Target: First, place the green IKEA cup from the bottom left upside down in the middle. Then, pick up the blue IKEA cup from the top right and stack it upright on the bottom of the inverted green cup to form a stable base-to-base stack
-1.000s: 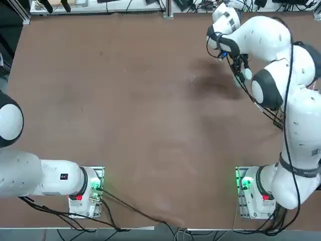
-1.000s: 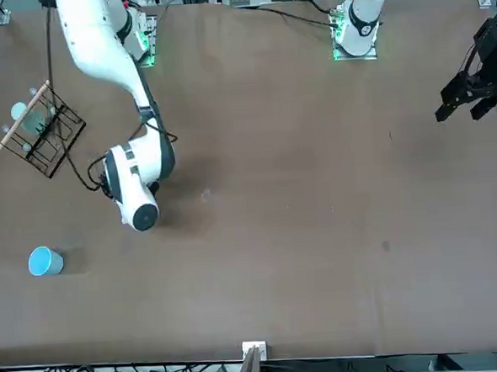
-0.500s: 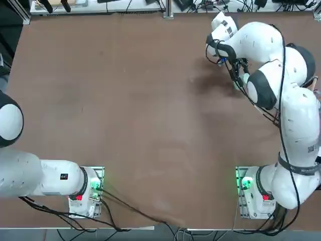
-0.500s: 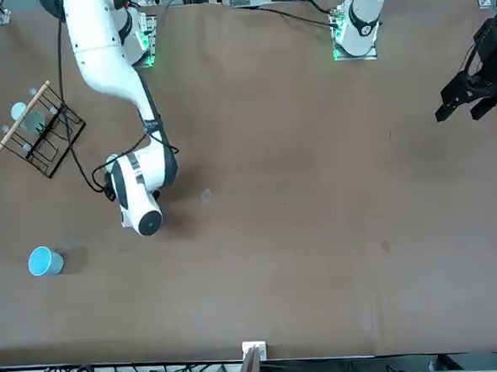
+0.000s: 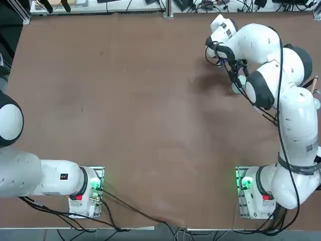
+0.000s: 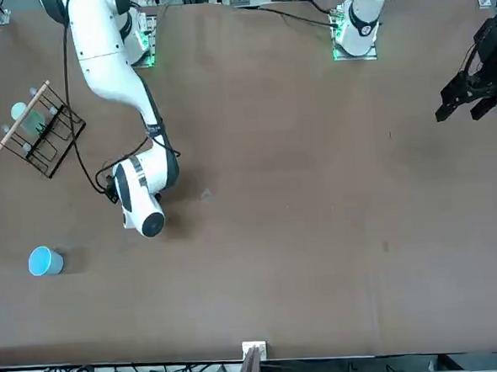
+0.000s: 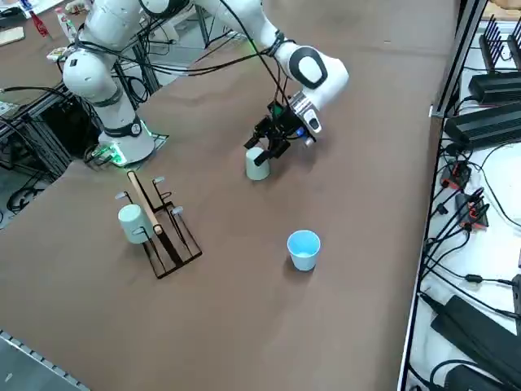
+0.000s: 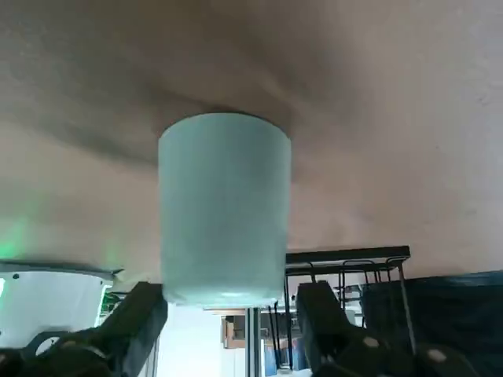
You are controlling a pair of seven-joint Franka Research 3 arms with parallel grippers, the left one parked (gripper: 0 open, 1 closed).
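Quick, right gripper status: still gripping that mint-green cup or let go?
Right gripper: open, fingers either side of the pale mint-green plastic cup, which stands upside down on the brown table; not clamped.

A black wire rack point(image 7: 163, 232) with a wooden bar stands near the table's right edge, and a pale cup point(image 7: 132, 223) hangs on it. Cables and black boxes point(image 7: 487, 90) crowd the floor beyond the brown table point(image 7: 244, 318).

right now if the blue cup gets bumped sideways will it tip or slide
The blue cup probably slides first: small, plastic-looking, likely light. It stands rim up on its narrower base, so a high push could tip it.
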